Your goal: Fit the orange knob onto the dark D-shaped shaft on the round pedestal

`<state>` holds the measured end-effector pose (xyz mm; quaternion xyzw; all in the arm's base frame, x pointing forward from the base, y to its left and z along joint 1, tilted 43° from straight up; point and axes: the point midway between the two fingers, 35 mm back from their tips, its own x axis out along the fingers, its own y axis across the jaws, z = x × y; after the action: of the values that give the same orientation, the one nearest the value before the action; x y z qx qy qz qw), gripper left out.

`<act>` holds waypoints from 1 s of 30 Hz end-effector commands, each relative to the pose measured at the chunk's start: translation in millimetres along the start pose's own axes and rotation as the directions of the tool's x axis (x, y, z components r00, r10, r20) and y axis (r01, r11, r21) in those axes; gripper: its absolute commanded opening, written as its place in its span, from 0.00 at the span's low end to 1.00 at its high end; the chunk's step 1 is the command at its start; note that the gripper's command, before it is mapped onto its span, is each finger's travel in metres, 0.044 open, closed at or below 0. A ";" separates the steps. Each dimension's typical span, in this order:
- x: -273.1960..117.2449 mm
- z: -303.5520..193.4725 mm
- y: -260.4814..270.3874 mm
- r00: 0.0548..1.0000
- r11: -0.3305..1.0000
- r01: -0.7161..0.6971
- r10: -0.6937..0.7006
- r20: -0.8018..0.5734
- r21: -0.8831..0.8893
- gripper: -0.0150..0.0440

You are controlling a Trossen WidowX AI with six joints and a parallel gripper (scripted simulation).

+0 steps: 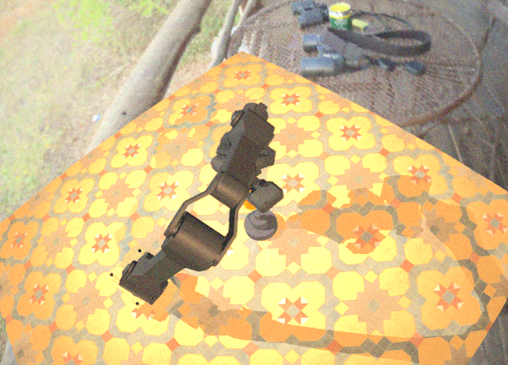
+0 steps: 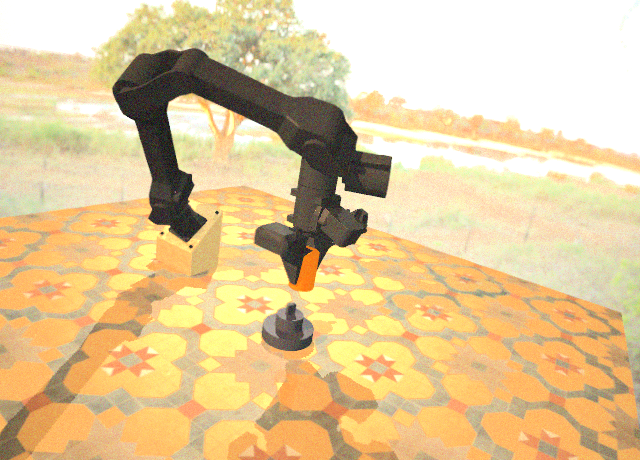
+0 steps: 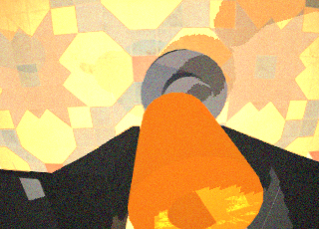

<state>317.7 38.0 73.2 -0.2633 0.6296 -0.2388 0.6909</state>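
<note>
The orange knob (image 1: 249,204) (image 2: 309,269) (image 3: 184,149) is held between the fingers of my gripper (image 2: 305,271) (image 3: 177,133), which is shut on it. In the top view the arm hides most of the knob. The round grey pedestal (image 1: 260,230) (image 2: 286,340) (image 3: 152,82) stands upright on the table, with a thin dark shaft (image 2: 291,309) on top. In the exterior view the knob hangs above the shaft and a little to its right, with a gap between them. In the wrist view the knob covers the lower part of the pedestal and hides part of the shaft. The shaft's flat side cannot be seen.
The patterned table top (image 1: 348,304) (image 2: 491,408) lies under everything. The arm's base end stands on a pale block (image 2: 204,248) at the left in the exterior view. Binoculars, a strap and a tin lie on a separate round table (image 1: 451,78) in the background.
</note>
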 end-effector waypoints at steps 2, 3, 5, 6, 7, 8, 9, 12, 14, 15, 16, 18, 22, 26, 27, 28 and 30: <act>3.5 -1.4 -14.5 1.000 1.000 0.010 -0.010 0.006 -0.005 0.25; 3.7 -1.5 -15.0 1.000 1.000 0.010 -0.010 0.006 -0.005 0.25; 5.4 -1.4 -14.9 1.000 1.000 0.010 -0.010 0.006 -0.005 0.25; 6.9 -1.4 -14.9 1.000 1.000 0.010 -0.010 0.006 -0.005 0.25; 8.9 -1.3 -14.9 1.000 1.000 0.010 -0.010 0.006 -0.005 0.25; 11.4 -1.3 -14.9 1.000 1.000 0.010 -0.010 0.006 -0.005 0.25; 14.4 -1.3 -14.9 1.000 1.000 0.010 -0.010 0.006 -0.005 0.25; 24.8 -1.4 -15.1 1.000 1.000 0.011 -0.011 0.007 -0.005 0.25; 29.4 -1.6 -15.3 1.000 1.000 0.011 -0.011 0.007 -0.005 0.25; 29.8 -1.6 -15.2 1.000 1.000 0.011 -0.011 0.007 -0.005 0.25; 29.7 -1.6 -15.3 1.000 1.000 0.011 -0.011 0.007 -0.005 0.25; 28.3 -1.3 -15.4 1.000 1.000 0.011 -0.011 0.007 0.000 0.25; 25.8 -0.2 -14.8 1.000 1.000 0.011 -0.011 0.007 0.006 0.25; 24.7 0.6 -15.2 1.000 1.000 0.011 -0.011 0.007 0.006 0.25; 24.5 0.8 -15.4 1.000 1.000 0.011 -0.011 0.007 0.006 0.25; 24.4 1.1 -15.6 1.000 1.000 0.011 -0.011 0.007 0.006 0.25; 24.4 1.7 -16.0 1.000 1.000 0.011 -0.011 0.007 0.006 0.25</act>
<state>318.7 8.7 62.9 -0.2663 0.6296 -0.2413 0.6888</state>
